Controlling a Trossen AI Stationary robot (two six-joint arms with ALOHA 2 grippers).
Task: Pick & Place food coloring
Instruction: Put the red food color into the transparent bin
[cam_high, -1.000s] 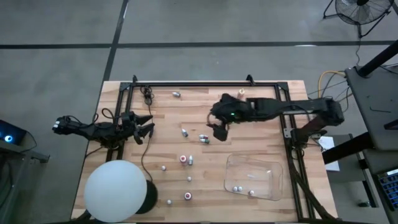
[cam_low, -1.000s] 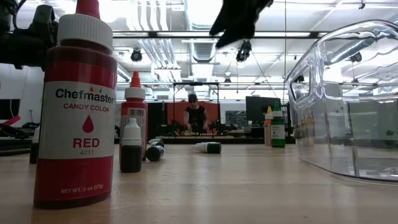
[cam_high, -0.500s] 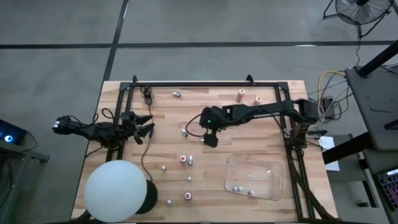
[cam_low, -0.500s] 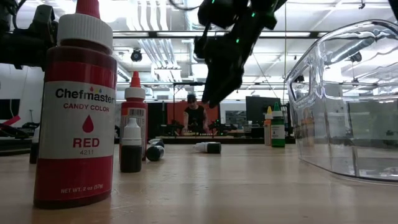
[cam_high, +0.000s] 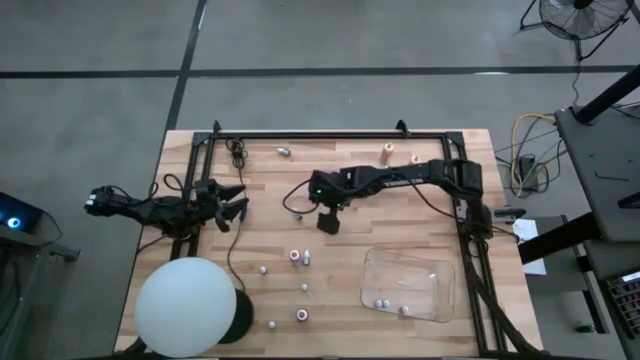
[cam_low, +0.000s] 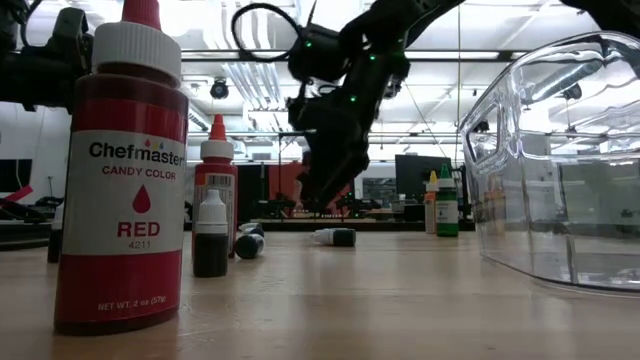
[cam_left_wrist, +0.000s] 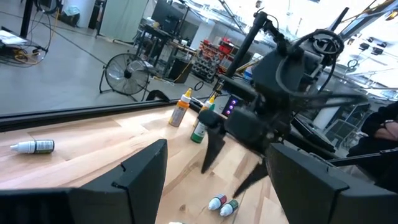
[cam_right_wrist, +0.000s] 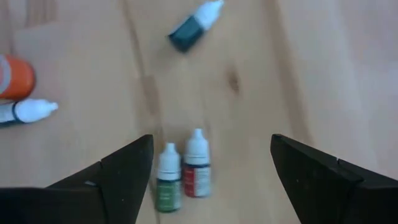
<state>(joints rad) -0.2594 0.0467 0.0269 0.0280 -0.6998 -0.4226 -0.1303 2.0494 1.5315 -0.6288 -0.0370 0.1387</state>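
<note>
We see two small food coloring bottles (cam_right_wrist: 183, 171) lying side by side at centre frame, under our right gripper (cam_high: 328, 222), fingers spread and empty. A few already sit in the clear tray (cam_high: 433, 306), lower right; most remain scattered. Our left gripper (cam_high: 232, 205) waits open at left.

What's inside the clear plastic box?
The clear tray has about three tiny food coloring bottles lying near one edge on its floor. The rest of its floor looks bare. Their cap colors are too small to make out.
</note>
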